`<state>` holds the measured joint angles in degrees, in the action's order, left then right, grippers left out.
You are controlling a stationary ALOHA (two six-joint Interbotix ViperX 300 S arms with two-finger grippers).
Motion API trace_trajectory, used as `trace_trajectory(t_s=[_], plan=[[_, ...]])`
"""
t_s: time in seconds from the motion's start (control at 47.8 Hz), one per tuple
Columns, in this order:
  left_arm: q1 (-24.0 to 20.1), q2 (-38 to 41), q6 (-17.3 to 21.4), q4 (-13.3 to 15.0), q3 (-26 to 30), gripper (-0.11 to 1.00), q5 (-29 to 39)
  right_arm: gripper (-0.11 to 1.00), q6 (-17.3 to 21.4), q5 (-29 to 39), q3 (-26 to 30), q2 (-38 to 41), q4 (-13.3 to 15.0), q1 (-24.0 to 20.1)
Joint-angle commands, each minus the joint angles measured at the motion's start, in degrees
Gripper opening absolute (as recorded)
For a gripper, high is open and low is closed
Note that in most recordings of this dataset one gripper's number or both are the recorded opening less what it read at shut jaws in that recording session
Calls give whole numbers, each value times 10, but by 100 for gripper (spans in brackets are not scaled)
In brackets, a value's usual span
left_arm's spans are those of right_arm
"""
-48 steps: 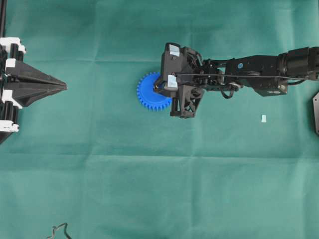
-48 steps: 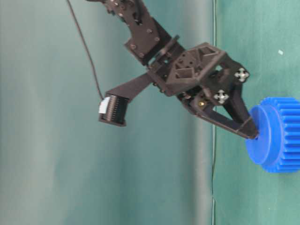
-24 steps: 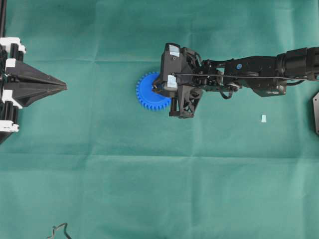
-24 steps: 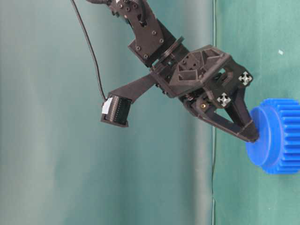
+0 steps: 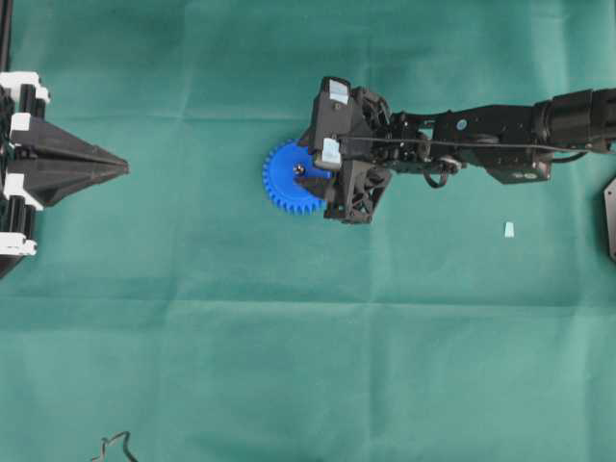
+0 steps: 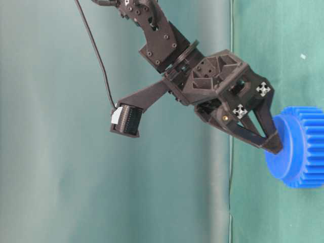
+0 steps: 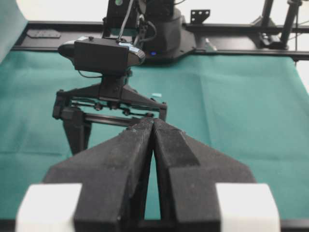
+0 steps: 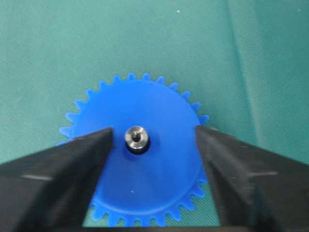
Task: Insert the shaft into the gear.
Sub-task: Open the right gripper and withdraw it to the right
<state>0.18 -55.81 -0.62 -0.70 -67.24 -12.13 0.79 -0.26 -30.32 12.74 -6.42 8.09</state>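
Observation:
The blue gear [image 5: 287, 179] lies flat on the green cloth near the table's middle. The shaft [image 8: 136, 136], a shiny silvery pin seen end-on, stands in the gear's [image 8: 154, 169] dark centre hole. My right gripper [image 8: 154, 133] hangs open just above the gear's hub, one finger on each side of the shaft and neither touching it. From table level its fingertips [image 6: 272, 146] sit at the hub of the gear [image 6: 301, 152]. My left gripper [image 5: 120, 166] rests shut and empty at the left edge, far from the gear, its tips [image 7: 153, 122] pressed together.
A small pale paper scrap [image 5: 508, 229] lies on the cloth right of the gear, below the right arm. A dark plate [image 5: 610, 221] sits at the right edge. A thin cable loop [image 5: 114, 445] lies at the bottom left.
My right gripper has opened: its fingers, closed together over the gear's centre before, now stand apart, and the shaft is left standing in the hole. The left arm has not moved.

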Motion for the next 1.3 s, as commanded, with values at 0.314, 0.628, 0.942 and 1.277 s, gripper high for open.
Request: trace_trajectory(t_s=[0.314, 0.628, 0.942, 1.277], plan=[[1, 4, 0, -2, 18, 0, -3, 96, -3, 22, 11, -54, 1, -5], [1, 2, 0, -2, 18, 0, -3, 96, -5, 83, -41, -229, 19, -5], [1, 2, 0, -2, 18, 0, -3, 96, -2, 93, -170, -455, 19, -5], [1, 2, 0, -2, 18, 0, -3, 96, -2, 206, -235, -675, 19, -5]])
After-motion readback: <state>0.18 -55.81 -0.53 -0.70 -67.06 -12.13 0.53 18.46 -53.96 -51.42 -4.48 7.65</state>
